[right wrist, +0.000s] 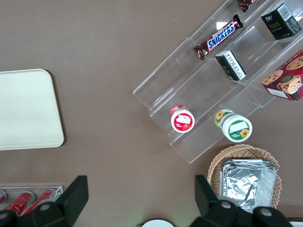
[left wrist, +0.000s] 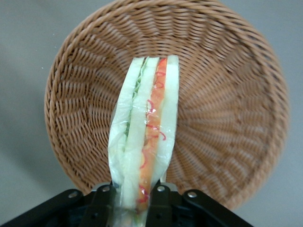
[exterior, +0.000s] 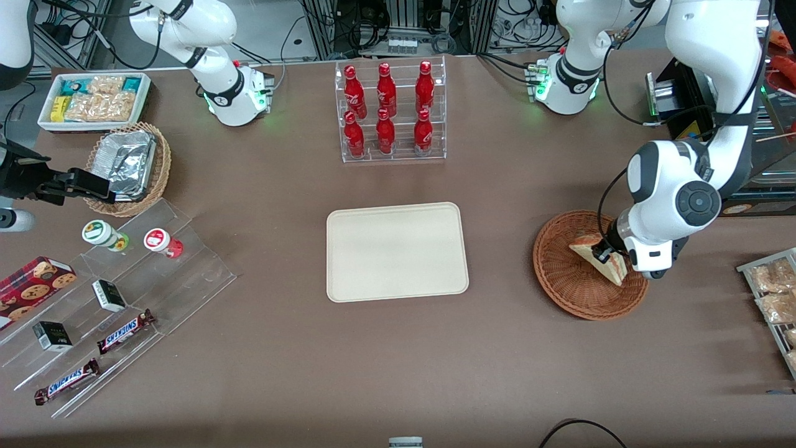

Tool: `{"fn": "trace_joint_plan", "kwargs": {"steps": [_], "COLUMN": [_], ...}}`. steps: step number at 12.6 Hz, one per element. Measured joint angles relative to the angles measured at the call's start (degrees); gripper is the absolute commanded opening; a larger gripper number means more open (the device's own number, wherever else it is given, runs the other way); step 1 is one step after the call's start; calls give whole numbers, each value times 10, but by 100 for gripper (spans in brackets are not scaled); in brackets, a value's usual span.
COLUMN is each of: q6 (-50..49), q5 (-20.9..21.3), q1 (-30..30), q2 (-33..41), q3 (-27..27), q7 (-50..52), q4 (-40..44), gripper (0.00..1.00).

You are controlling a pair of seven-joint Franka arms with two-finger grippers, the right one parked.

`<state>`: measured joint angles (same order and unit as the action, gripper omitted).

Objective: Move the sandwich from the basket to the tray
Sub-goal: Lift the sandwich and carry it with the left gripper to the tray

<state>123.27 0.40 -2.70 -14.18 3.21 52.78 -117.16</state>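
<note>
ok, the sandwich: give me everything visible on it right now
The sandwich is a triangular wedge of pale bread in clear film, with green and red-orange filling showing along its cut edge. It stands on edge over the bowl of the reddish-brown wicker basket; whether it touches the weave can't be told. The gripper is shut on one end of it. The cream tray, toward the table's middle, has nothing on it.

Hanging over the round reddish-brown wicker basket (exterior: 584,267) at the working arm's end of the brown worktop (exterior: 398,348): the tool (exterior: 604,252), holding the pale triangular sandwich wedge (exterior: 600,258) on edge over the basket. Sitting well apart at the worktop's middle, bare: the flat cream-beige rectangular tray (exterior: 397,251).
</note>
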Motion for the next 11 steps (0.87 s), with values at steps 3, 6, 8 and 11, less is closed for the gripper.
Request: {"fn": "trace_joint_plan", "kwargs": {"steps": [3, 6, 8, 11], "q6": [-44, -76, -85, -84], "q5": [7, 8, 9, 43], "q1": [-1, -2, -3, -24], "q2": [3, -4, -17, -49], "q3": [35, 80, 116, 164], "q7": [-59, -92, -100, -101], "q4": [39, 78, 100, 123], "gripper": [0, 0, 0, 0]}}
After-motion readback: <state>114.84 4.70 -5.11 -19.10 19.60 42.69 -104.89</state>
